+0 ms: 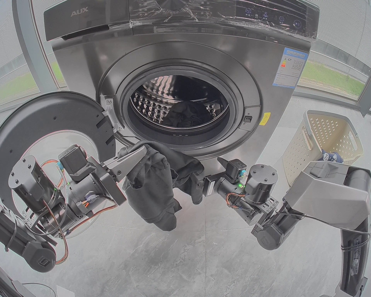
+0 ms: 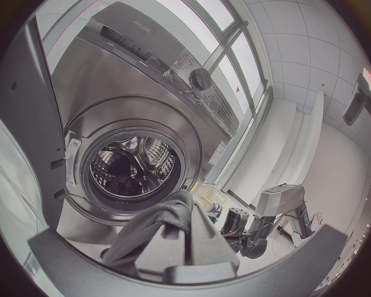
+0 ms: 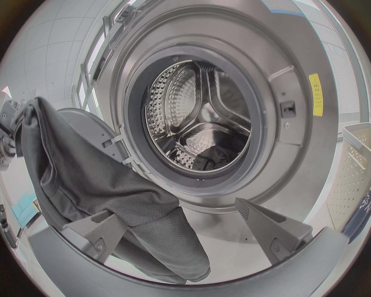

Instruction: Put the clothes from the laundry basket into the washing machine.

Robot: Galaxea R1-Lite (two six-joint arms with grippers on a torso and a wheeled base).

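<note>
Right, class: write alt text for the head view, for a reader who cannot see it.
The left claw is shut on a dark grey mesh garment hanging before the open silver front-loading washing machine, the right claw at its other side. Another dark garment lies in the drum; a cream perforated laundry basket stands to the right.

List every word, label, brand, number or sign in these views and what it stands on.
Brand lettering on the top panel of the washing machine: a logo, not quoted.
Blue-and-white energy label on its front: too small to read.
Yellow sticker beside the door latch: too small to read.
Control panel: icons only, no legible words.
White print on the blue item in the laundry basket: illegible.
</note>
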